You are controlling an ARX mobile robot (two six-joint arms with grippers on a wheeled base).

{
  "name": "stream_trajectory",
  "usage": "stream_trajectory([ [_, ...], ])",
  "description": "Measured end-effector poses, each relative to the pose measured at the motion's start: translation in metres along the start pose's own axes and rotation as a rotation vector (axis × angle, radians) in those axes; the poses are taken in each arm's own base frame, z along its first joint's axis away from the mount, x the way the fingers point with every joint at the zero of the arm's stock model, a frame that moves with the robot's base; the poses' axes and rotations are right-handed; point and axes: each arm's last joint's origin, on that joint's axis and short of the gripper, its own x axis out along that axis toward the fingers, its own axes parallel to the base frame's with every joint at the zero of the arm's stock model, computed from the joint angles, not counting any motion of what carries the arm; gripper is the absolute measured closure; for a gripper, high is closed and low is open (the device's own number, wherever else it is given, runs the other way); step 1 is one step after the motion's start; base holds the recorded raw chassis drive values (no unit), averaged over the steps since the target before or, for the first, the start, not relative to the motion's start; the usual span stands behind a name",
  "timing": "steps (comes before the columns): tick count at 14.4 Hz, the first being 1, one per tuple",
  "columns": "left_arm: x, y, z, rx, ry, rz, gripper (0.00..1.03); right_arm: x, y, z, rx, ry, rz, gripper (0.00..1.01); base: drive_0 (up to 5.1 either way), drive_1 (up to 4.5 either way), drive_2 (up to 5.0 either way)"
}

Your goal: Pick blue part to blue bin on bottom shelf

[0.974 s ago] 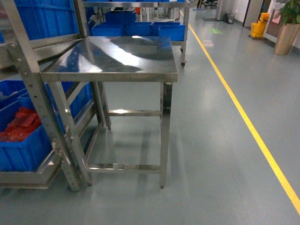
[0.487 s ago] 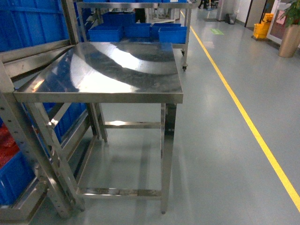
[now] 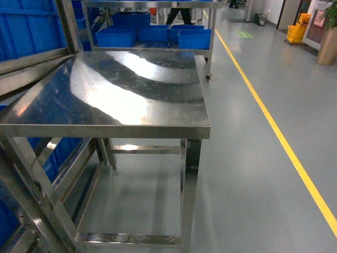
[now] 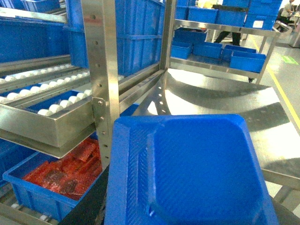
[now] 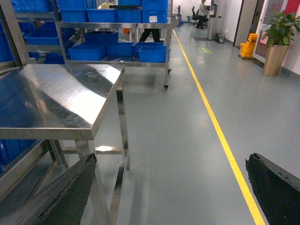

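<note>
Crate point(image 4: 42, 194) at 8 o'clock: red bags | blue tray point(image 4: 187, 173) foreground | table point(image 3: 121, 100) edge near | right gripper point(image 5: 173, 187) apart; left holds the tray

Steel tables: one small steel table point(image 3: 131, 89).
Yellow floor lines: one yellow line point(image 3: 274, 126).
Blue bins on the far cart's lower level: at least four blue bins point(image 3: 152, 36) in the head view.
Crates with red bags: one crate of red bags point(image 4: 61, 176).
Blue trays near the left wrist camera: one blue tray point(image 4: 187, 173).
Potted plants: one potted plant point(image 5: 276, 40).
</note>
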Motion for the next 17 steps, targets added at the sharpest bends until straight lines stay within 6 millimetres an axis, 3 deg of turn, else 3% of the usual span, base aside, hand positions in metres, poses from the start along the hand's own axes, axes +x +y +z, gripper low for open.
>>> stream_trajectory([
  [17,-0.0001,0.0002,-0.0001,0.001,0.001,0.001,0.60,0.0000,0.0000,0.0000,0.000,0.000,0.000,0.03,-0.1,4.21,-4.4],
])
